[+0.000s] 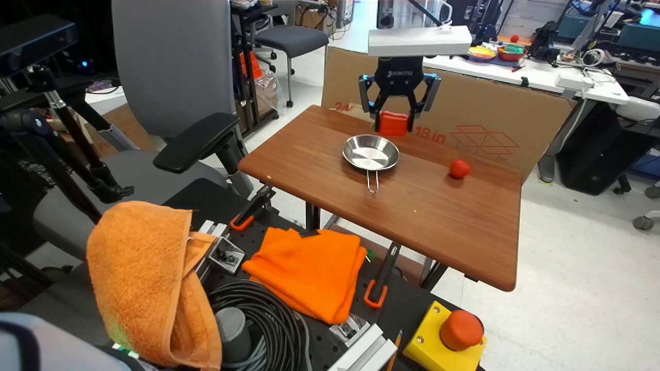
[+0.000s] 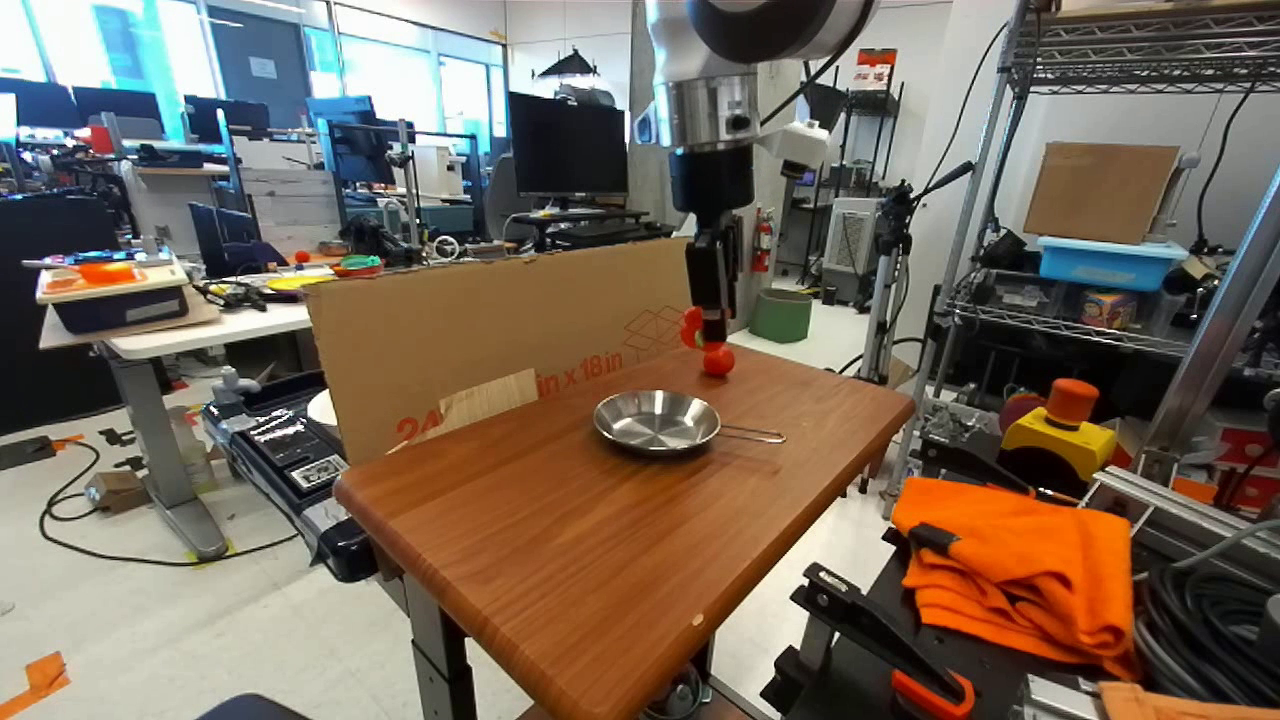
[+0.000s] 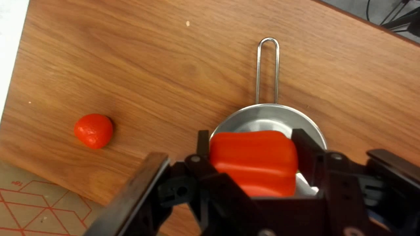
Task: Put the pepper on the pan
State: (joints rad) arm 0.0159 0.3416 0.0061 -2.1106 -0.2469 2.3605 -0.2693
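- the small round shiny silver metal pan sits flat on the brown wood-grain table; its shallow bowl shows bare bright metal in both exterior views; its looped wire handle sticks out over the tabletop;
- in an exterior view a red bowl stands on a white desk in the background; something green is in it, too small to name;
- a blue plastic bin stands in metal wire shelving, a brown cardboard box on top; what the bin holds i cannot tell;
- the black robotiq claw holds the chunky orange-red toy pepper; its partly spread fingers touch it on opposite sides;
- the pepper is between the fingertips, raised above table height and apart from the pan; in the wrist view it covers part of the pan's bowl; in an exterior view it shows up beyond the pan, in front of an upright red-printed cardboard sheet;
- a small plain red round piece lies on the table, well apart from the pan.
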